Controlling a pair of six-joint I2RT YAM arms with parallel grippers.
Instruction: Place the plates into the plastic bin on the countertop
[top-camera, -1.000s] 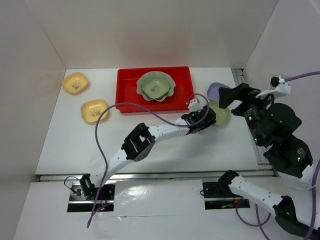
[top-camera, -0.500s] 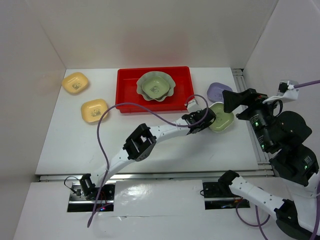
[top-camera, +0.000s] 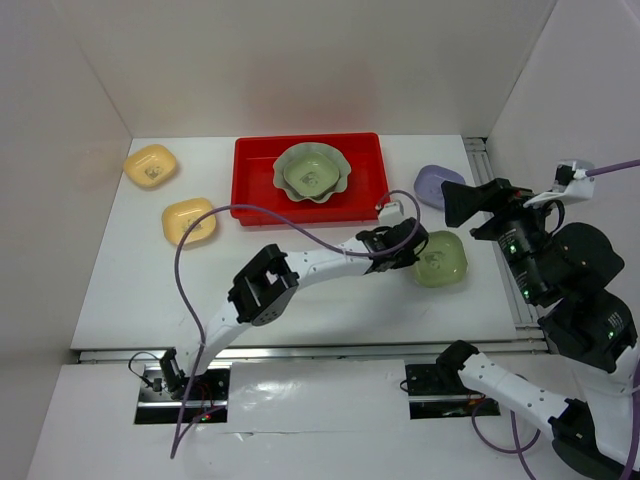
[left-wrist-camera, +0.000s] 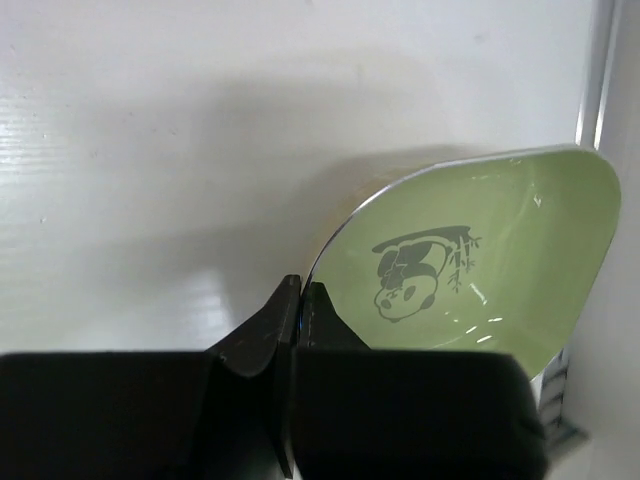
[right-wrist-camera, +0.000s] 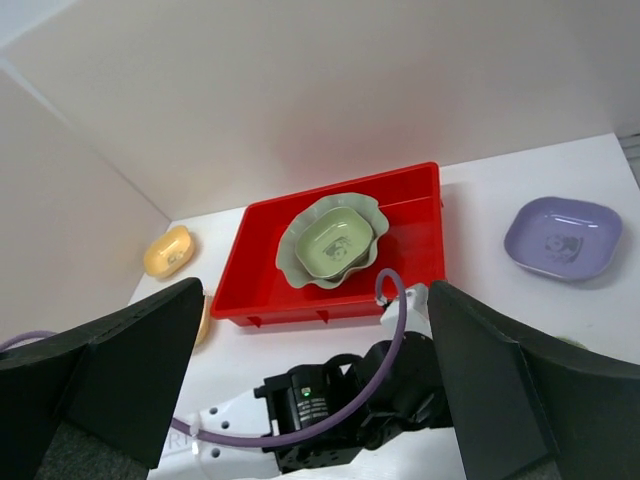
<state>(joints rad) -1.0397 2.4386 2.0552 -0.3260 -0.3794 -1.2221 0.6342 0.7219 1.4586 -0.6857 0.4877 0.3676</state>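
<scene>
Your left gripper (left-wrist-camera: 298, 296) is pinched on the rim of the light green plate (left-wrist-camera: 470, 260), which juts ahead of its fingertips. The hold looks thin. Carry the plate level and lift it clear over the wall of the plastic bin (top-camera: 256, 172), which sits ahead and to the left of your gripper.

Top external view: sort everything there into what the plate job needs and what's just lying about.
Job: red bin; scalloped dish with a small green dish inside, in the bin; two yellow dishes; lavender dish; light-green dish pinched by the left gripper; open right gripper.
Lying about: purple cable; metal rail at the countertop's right edge.
</scene>
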